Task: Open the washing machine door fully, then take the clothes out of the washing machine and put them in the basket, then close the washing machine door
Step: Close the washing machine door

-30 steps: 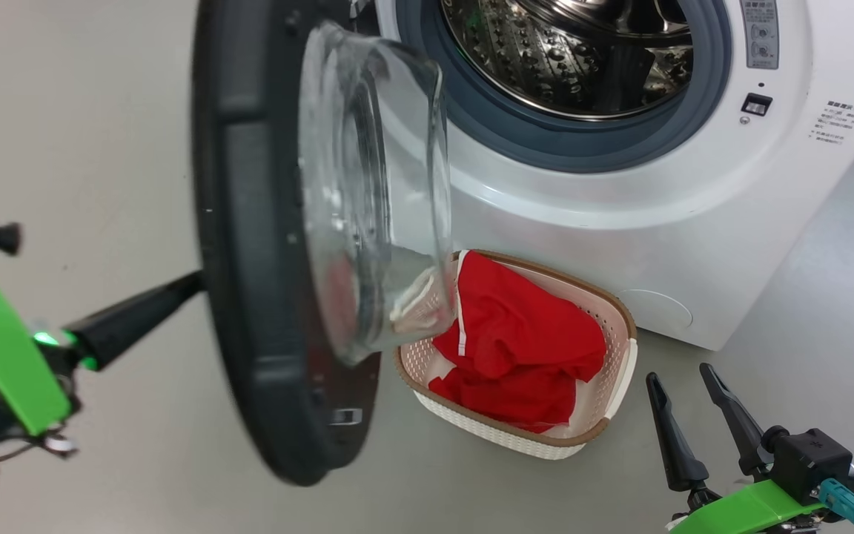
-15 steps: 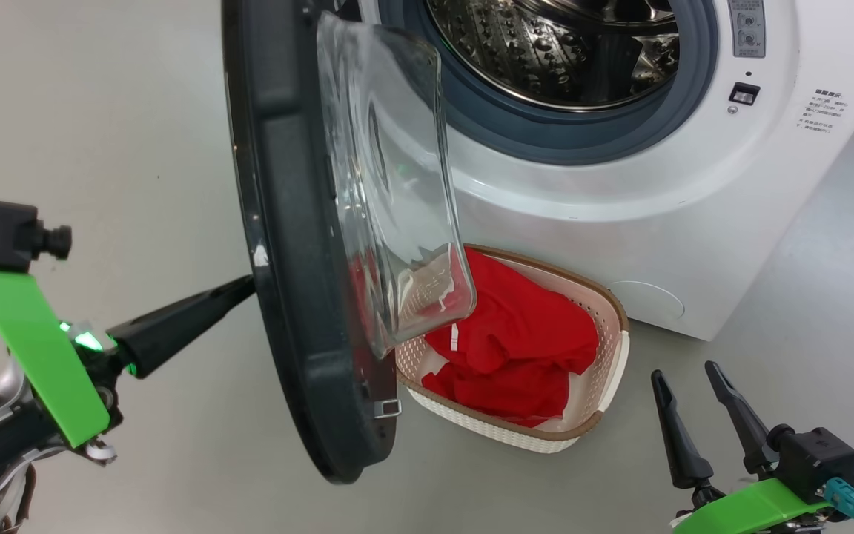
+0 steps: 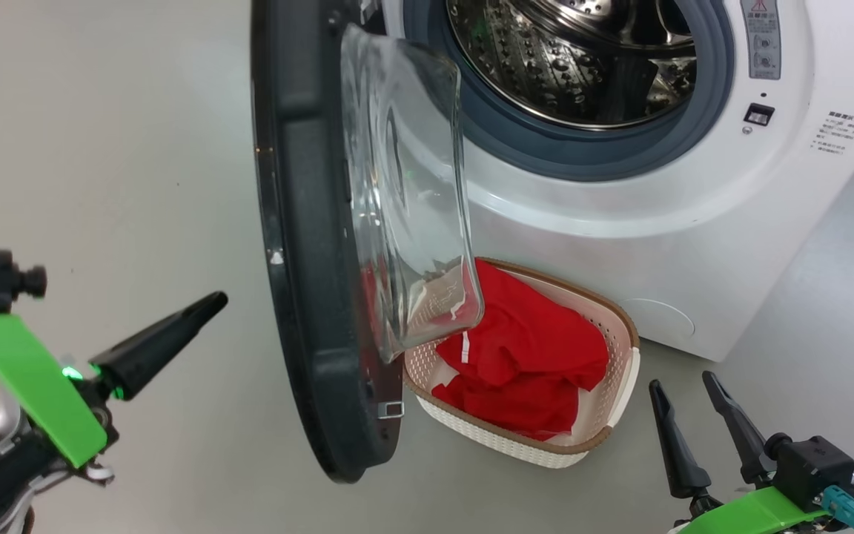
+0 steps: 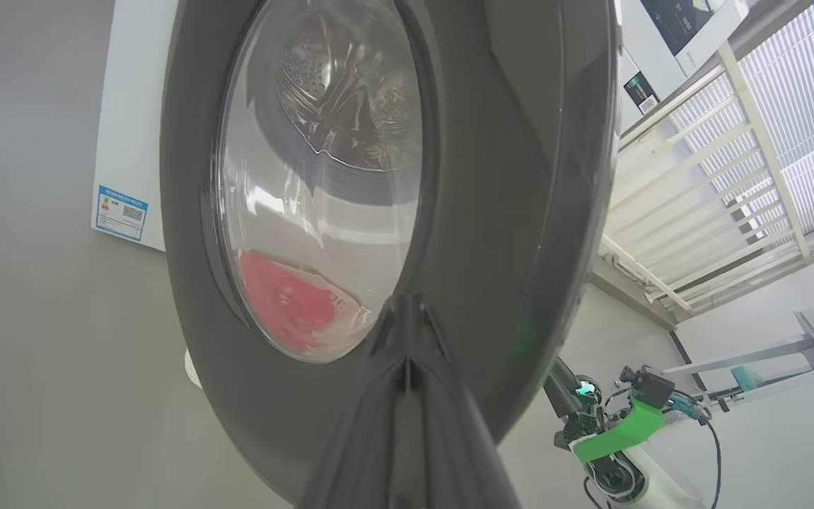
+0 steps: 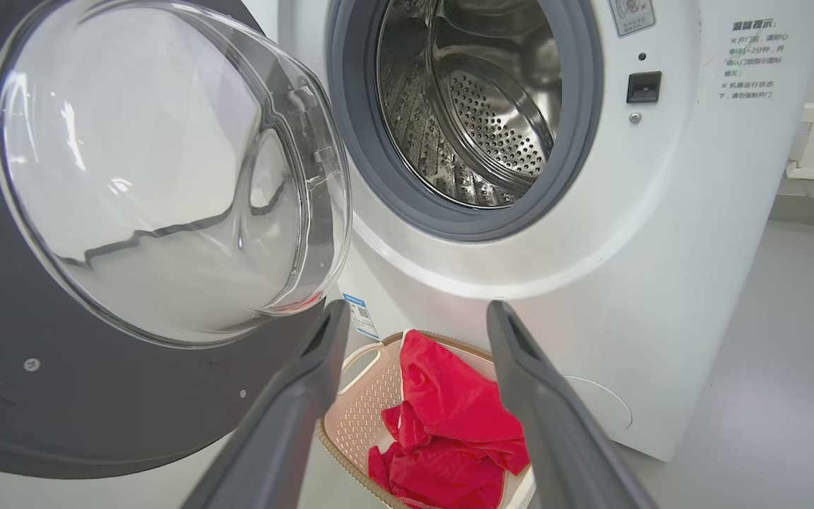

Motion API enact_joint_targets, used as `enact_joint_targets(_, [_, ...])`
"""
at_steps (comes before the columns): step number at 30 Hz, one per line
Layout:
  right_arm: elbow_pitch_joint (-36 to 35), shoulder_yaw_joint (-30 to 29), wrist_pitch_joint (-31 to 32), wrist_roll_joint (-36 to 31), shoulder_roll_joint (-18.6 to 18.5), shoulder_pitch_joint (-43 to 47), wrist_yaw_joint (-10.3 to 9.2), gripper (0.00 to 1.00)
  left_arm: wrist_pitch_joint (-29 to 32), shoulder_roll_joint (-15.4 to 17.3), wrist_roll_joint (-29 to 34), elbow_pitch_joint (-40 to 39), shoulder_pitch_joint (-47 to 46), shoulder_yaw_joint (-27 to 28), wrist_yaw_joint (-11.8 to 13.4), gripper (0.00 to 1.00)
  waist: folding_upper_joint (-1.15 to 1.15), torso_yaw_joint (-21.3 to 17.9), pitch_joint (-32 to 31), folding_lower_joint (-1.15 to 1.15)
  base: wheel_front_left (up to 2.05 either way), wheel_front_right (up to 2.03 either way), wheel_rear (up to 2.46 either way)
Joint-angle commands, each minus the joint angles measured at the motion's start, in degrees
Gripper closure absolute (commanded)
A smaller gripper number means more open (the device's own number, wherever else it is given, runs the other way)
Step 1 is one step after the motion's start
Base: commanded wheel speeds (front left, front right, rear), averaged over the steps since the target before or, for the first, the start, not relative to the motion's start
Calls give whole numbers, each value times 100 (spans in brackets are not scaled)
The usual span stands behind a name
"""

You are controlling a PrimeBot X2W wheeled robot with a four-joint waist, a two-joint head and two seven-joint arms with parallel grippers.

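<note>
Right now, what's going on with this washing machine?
The bright red garments lie in the small cream plastic basket before the white front-loading washing machine, whose steel drum looks empty. Its round black-framed glass door stands partly open. The left gripper, shut, points at the door's outer face without touching it; the right gripper hangs open beside the basket.

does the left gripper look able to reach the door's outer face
Probably yes: the left gripper points at the washing machine door's black outer face from just beside it, nothing visible between them.
</note>
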Motion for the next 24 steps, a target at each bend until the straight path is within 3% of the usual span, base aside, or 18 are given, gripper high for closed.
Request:
enact_joint_targets(1, [-140, 161, -38, 44, 3, -44, 37, 0, -141, 362, 90, -25, -31, 282, -38, 93, 0, 48, -53, 0, 0, 0, 0])
enact_joint_targets(4, [-143, 194, -38, 55, 3, -22, 37, 0, -384, 383, 58, 88, 174, 283, -38, 74, 0, 83, -106, 0, 0, 0, 0])
enact_joint_targets(7, [-137, 233, -38, 59, 3, 0, 37, 0, -653, 403, 90, 203, 381, 248, -38, 60, 0, 124, -159, 0, 0, 0, 0])
enact_joint_targets(8, [-137, 233, -38, 59, 3, 0, 37, 0, -653, 403, 90, 203, 381, 248, -38, 60, 0, 124, -159, 0, 0, 0, 0])
enact_joint_targets(10, [-130, 250, -38, 62, 3, 5, 37, 0, -844, 427, 128, 266, 532, 217, -38, 47, 0, 135, -178, 0, 0, 0, 0])
enact_joint_targets(11, [-126, 260, -38, 61, 3, 0, 37, 0, -951, 430, 130, 296, 613, 208, -38, 35, 0, 137, -184, 0, 0, 0, 0])
enact_joint_targets(13, [-118, 277, -38, 56, 3, -15, 37, 0, -1154, 441, 138, 345, 770, 185, -38, 0, 0, 140, -189, 0, 0, 0, 0])
enact_joint_targets(19, [-95, 337, -38, 55, 4, -53, 37, 0, -1774, 356, 54, 449, 1241, 133, -38, 0, 0, 145, -191, 0, 0, 0, 0])
enact_joint_targets(24, [-77, 372, -38, 44, 4, -96, 37, 0, -2397, 336, 342, 621, 1573, -74, -38, 0, 0, 148, -150, 0, 0, 0, 0])
